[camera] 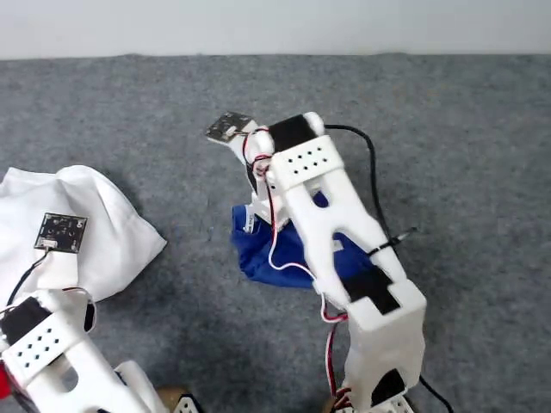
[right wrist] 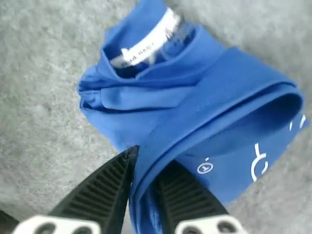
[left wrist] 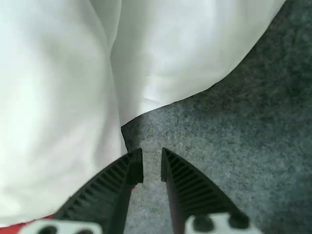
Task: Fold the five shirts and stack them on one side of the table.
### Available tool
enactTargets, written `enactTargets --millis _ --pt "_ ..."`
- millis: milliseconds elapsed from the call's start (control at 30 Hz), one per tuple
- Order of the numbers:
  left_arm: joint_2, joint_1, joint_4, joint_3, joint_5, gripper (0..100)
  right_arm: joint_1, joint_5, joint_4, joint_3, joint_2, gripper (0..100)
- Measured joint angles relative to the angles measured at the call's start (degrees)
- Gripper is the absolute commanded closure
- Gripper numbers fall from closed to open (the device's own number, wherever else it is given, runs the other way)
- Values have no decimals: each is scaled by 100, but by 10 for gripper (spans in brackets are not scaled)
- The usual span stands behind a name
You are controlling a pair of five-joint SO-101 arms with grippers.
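A crumpled white shirt (camera: 112,224) lies at the table's left side. My left arm (camera: 43,340) hangs over its near edge. In the left wrist view the left gripper (left wrist: 152,165) is just above the grey table, beside the hem of the white shirt (left wrist: 58,87), open by a narrow gap and holding nothing. A partly folded blue shirt (camera: 267,258) lies in the middle of the table under my right arm. My right gripper (right wrist: 144,165) is shut on a folded edge of the blue shirt (right wrist: 195,102), whose collar label faces up.
The grey felt table top (camera: 465,155) stretches bare to the right and back. A red thing (camera: 5,383) shows at the lower left edge. A black cable (camera: 372,172) runs along the right arm.
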Motion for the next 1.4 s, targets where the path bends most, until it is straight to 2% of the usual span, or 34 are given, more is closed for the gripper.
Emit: enactTargets --millis 300,500,600,733,900,967,1233,1400 --pt "0 0 0 0 0 928 -211 88 0 -1152 1248 983" --pt "0 0 0 0 0 928 -457 202 26 -1793 1697 780" --pt "0 0 0 0 0 928 -527 220 26 -1864 1670 738" --pt "0 0 0 0 0 928 -519 220 26 -1864 1380 758" --pt "0 0 0 0 0 928 -44 501 26 -1793 1037 998" --pt "0 0 0 0 0 928 299 730 26 -1530 1029 969" --pt "0 0 0 0 0 928 1802 1248 26 -1090 1055 988" --pt "0 0 0 0 0 928 2048 1248 26 -1064 1407 988"
